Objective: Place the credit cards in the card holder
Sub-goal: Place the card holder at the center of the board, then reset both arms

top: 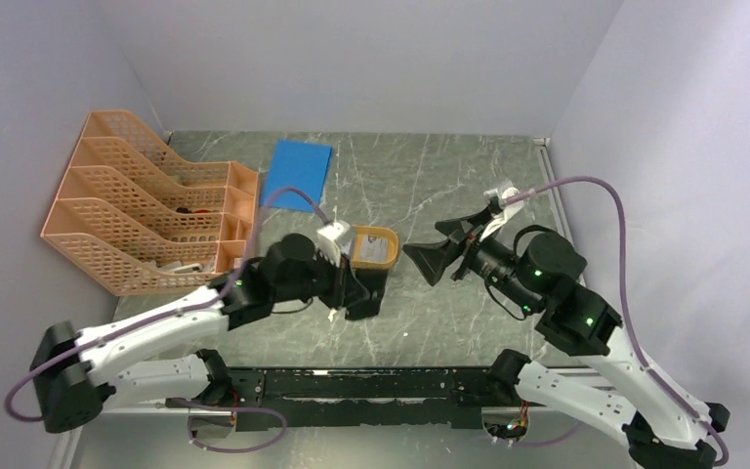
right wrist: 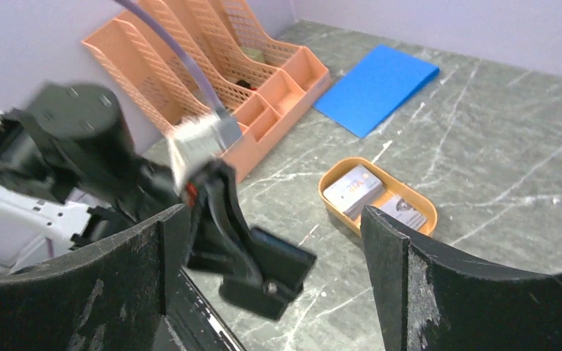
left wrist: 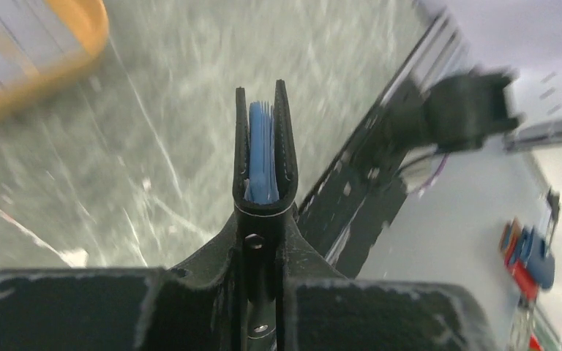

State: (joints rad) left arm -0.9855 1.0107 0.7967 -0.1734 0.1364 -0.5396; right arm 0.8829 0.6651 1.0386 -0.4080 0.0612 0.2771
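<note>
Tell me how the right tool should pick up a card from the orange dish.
Pinch the card nearer the file trays across its long edges, coming straight down. It lies almost flat in the orange dish, whose raised rim would likely block a sideways approach; the right tool is open wide.

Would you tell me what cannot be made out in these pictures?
Left wrist: card holder seen edge-on, pockets hidden; orange dish blurred.
Right wrist: print on the credit cards too small to read.
Top view: the left hand and holder merge, both black.
</note>
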